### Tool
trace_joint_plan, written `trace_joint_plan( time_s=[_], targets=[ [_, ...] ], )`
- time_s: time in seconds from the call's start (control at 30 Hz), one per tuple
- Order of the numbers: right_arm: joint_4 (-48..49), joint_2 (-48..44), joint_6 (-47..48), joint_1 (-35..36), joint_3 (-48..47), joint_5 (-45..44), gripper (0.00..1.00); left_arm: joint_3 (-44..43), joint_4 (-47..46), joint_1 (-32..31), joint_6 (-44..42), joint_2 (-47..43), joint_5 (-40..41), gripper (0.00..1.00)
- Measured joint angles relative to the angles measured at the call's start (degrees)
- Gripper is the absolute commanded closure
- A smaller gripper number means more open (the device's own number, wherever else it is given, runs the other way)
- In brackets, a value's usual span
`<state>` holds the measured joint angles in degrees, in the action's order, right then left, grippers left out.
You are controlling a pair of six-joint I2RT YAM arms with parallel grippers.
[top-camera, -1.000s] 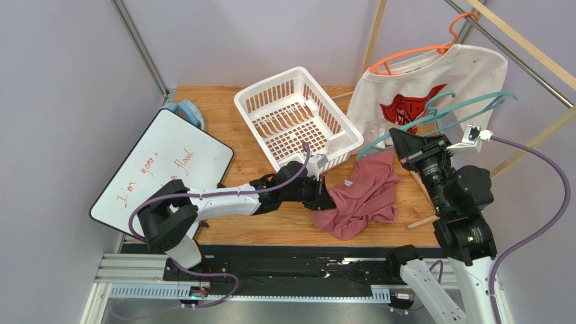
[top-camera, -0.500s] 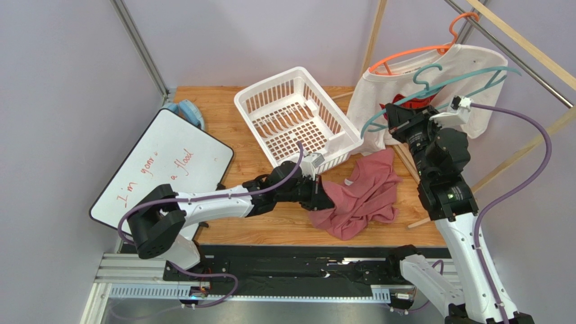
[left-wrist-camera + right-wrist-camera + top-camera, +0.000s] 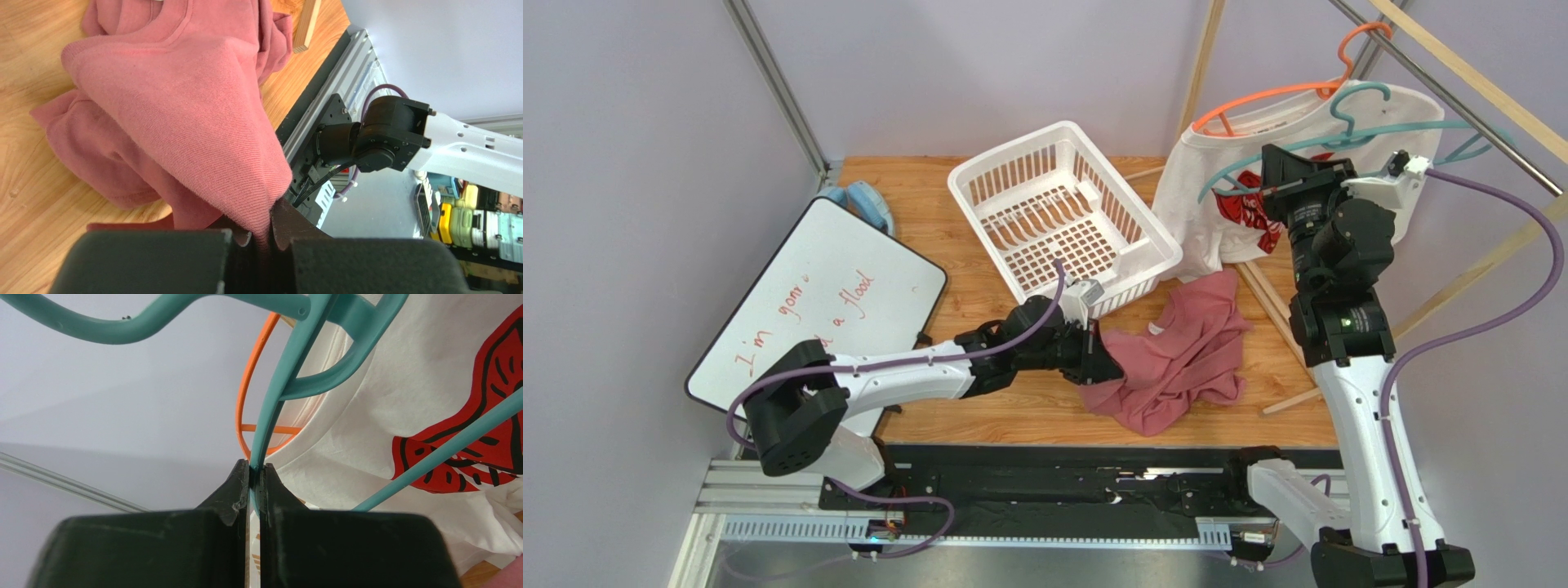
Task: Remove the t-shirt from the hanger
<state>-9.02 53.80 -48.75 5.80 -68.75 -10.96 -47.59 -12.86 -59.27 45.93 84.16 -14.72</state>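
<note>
pinching t-shirt left, clamping hanger right

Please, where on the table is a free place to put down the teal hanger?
Bare wood lies between the whiteboard and the basket, and along the near edge in front of the left arm. The right side is crowded: the t-shirt, wooden sticks and the hanging white shirt.
</note>
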Motion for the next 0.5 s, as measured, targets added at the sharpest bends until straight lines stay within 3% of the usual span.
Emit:
trace_joint_plan(
  time_s=[0.5],
  targets=[
    [1.18,2.97,-5.53,-3.82,-4.13,-3.21,1.0,0.87,0.26,0.0,0.0,-1.88,0.39,1.0]
  ],
)
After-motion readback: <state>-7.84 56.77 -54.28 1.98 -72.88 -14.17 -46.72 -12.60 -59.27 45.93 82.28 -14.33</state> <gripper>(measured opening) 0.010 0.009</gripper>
